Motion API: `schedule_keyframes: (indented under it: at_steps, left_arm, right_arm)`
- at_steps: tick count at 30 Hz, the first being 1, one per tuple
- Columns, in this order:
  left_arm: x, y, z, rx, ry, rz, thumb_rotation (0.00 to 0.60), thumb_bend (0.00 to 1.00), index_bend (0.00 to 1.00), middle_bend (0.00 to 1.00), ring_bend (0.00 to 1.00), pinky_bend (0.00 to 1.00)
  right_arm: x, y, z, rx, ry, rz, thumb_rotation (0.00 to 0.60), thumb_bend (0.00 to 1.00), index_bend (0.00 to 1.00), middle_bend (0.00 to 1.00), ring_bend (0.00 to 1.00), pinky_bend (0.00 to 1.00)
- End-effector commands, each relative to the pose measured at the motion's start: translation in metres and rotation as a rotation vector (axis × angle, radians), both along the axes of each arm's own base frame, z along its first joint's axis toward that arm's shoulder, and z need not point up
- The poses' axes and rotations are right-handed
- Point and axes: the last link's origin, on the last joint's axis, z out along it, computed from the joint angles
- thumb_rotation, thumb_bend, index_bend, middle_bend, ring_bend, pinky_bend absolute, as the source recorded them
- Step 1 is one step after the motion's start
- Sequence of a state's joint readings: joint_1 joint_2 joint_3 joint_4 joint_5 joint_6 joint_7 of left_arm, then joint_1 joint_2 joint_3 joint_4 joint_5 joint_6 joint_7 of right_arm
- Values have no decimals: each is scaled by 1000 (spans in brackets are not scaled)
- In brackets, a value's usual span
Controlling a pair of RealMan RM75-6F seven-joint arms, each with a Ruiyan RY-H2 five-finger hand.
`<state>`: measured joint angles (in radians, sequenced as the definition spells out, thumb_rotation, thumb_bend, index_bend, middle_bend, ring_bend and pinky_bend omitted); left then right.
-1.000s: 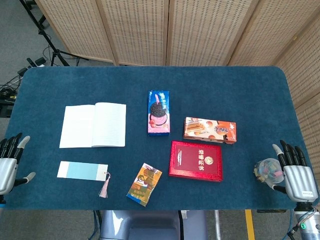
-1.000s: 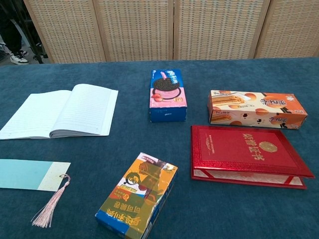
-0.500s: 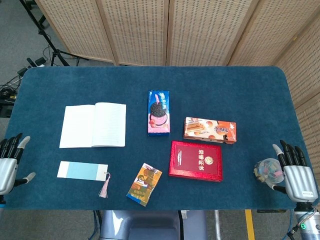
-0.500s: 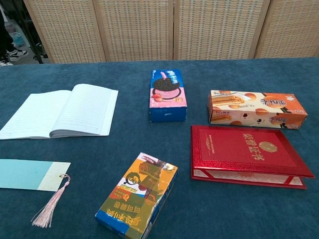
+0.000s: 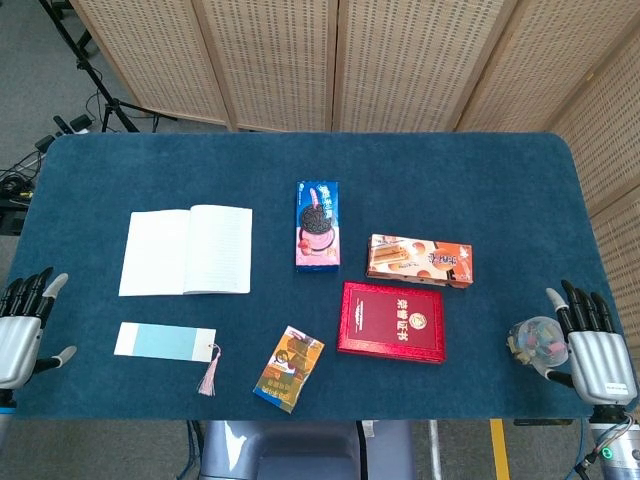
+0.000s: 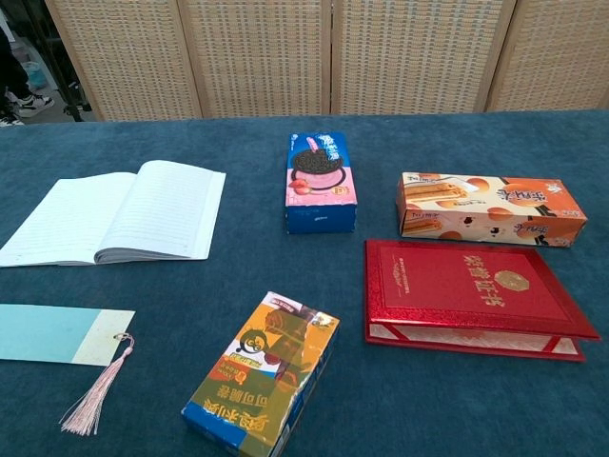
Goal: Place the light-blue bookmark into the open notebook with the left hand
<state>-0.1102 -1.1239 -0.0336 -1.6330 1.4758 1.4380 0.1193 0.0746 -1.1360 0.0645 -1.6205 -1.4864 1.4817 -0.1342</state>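
The light-blue bookmark (image 5: 164, 342) (image 6: 57, 335) lies flat near the table's front left, its pink tassel (image 5: 209, 377) (image 6: 95, 397) trailing off its right end. The open notebook (image 5: 186, 251) (image 6: 119, 213) lies behind it, pages up. My left hand (image 5: 22, 325) hovers at the table's left edge, left of the bookmark, fingers spread and empty. My right hand (image 5: 594, 345) is at the front right corner, fingers apart, holding nothing. Neither hand shows in the chest view.
A cookie box (image 5: 318, 225), a biscuit box (image 5: 418, 260), a red book (image 5: 392, 321) and a small snack box (image 5: 289, 368) lie right of the notebook. A clear cup (image 5: 535, 339) with small items stands beside my right hand.
My left hand has shifted slightly right, in over the table. Nothing else has moved.
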Motion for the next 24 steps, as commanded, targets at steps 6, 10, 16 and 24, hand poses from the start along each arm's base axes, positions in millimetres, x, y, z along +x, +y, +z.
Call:
schedule_keyframes:
  at_steps: [6,10,16,24]
  left_arm:
    - [11,11,-10,-114,-35,4,600,0,0,0,0,0]
    - [16,16,-15,-176,-52,26,600,0,2,0,0,0]
    - [20,24,-18,-255,-60,64,600,0,90,0,0,0]
    - [24,33,-26,-345,-80,116,600,14,238,0,0,0]
  right_arm:
    - [-1,-1,0,0,-5,-3,600,0,0,0,0,0]
    - [0,0,-1,5,-4,-1,600,0,0,0,0,0]
    - [0,0,-1,6,-9,2,600,0,0,0,0,0]
    - [1,0,-1,2,-15,4,600,0,0,0,0,0]
